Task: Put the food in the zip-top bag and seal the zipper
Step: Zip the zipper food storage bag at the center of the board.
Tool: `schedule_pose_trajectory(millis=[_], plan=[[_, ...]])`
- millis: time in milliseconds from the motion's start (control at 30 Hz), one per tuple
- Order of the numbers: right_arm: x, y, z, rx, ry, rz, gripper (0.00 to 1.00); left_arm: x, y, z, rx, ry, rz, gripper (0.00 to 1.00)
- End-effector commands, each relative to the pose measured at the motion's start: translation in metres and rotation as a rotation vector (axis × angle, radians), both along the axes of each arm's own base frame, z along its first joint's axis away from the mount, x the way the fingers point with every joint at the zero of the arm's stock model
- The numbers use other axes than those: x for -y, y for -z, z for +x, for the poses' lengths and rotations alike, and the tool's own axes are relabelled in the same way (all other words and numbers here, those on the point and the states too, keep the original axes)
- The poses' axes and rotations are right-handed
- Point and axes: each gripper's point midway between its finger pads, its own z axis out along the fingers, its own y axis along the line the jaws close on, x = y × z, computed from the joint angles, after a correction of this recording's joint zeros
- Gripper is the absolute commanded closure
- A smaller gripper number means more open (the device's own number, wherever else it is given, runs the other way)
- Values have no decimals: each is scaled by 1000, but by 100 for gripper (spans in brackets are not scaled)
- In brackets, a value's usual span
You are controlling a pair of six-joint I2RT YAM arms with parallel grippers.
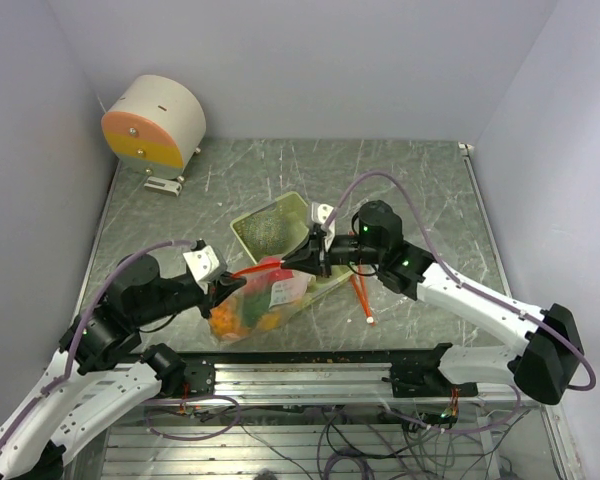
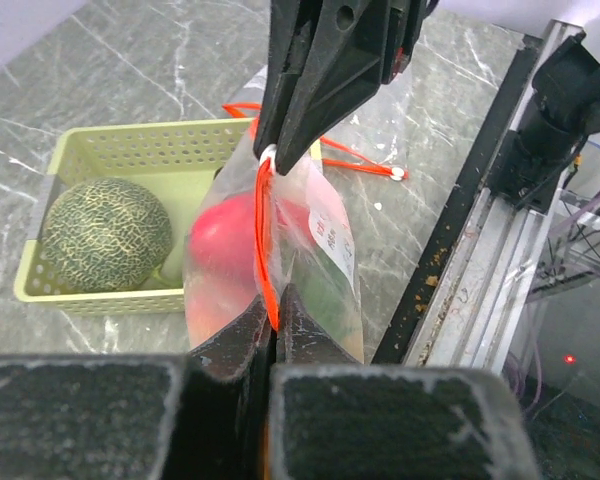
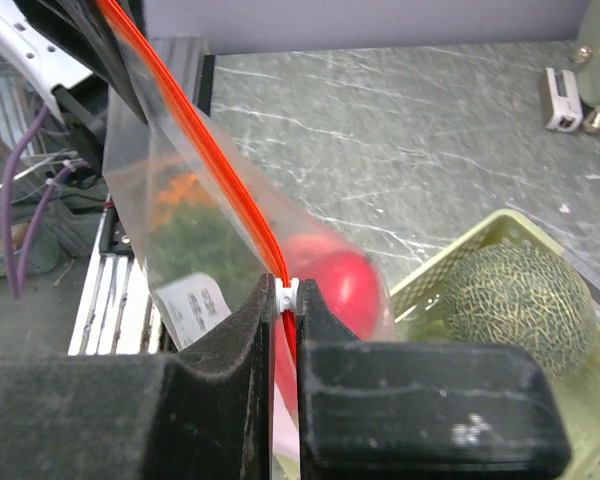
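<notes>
The clear zip-top bag (image 1: 260,305) hangs between my two grippers, its orange-red zipper (image 1: 258,270) stretched taut. My left gripper (image 1: 227,285) is shut on the zipper's left end (image 2: 271,300). My right gripper (image 1: 288,263) is shut on the white slider (image 3: 291,291) at the other end, and it also shows in the left wrist view (image 2: 270,155). Inside the bag I see a red piece (image 2: 225,250), orange food (image 1: 230,318) and something green (image 3: 195,245). The grey-green netted melon (image 2: 105,233) lies in the pale green basket (image 2: 130,135), outside the bag.
The basket (image 1: 242,222) stands just behind the bag. A second orange-red zipper strip with a white end (image 1: 363,298) lies on the table right of the bag. A white drum with a pink and orange face (image 1: 155,125) stands at the back left. A metal rail (image 1: 320,365) runs along the front edge.
</notes>
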Motion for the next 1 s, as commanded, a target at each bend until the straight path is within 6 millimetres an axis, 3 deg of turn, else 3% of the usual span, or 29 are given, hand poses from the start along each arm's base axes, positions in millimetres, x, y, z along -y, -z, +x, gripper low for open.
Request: schedule_pose_trajectory(millis=[0, 300, 667, 967], plan=[[26, 16, 28, 2, 148, -52, 100, -19, -42, 3, 91, -96, -58, 93], [48, 21, 43, -10, 243, -47, 100, -36, -45, 13, 104, -200, -24, 93], [75, 35, 87, -67, 499, -83, 100, -58, -42, 21, 87, -326, 17, 93], [74, 29, 84, -92, 475, -52, 100, -60, -52, 19, 102, -333, -14, 93]])
